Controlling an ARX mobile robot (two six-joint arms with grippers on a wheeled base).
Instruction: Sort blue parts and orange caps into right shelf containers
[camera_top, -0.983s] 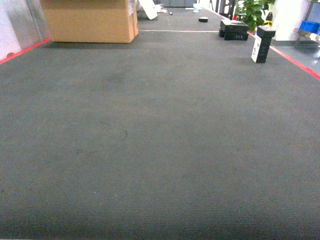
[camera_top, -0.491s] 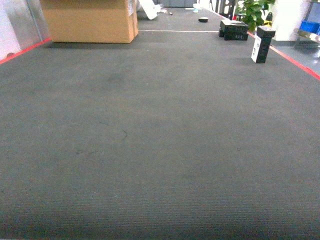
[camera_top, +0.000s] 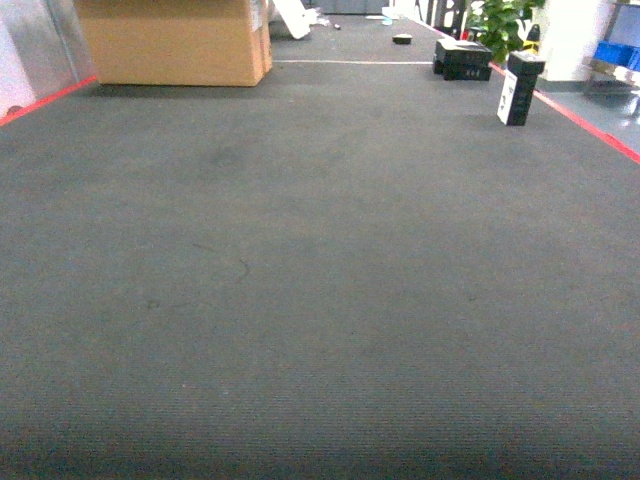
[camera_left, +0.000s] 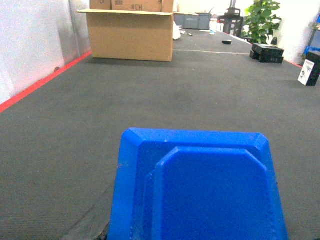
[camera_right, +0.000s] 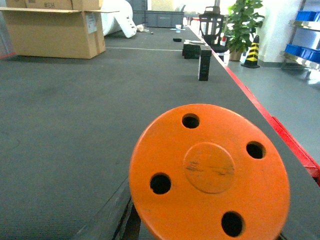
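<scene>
Left wrist view: blue part (camera_left: 200, 190), bevelled corners, raised centre panel, filled the lower frame. Right wrist view: orange cap (camera_right: 210, 172), round disc with four holes, close to camera. My pincers hidden; grip state unknown. Dark carpet (camera_top: 320, 280) beneath.

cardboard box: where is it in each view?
Head: cardboard box top left, cut by the top edge.
Left wrist: top, left of centre, flaps open, beyond the blue part.
Right wrist: top left corner, far behind the orange disc.
Shared landmark: the potted plant, top right in all three views.
</scene>
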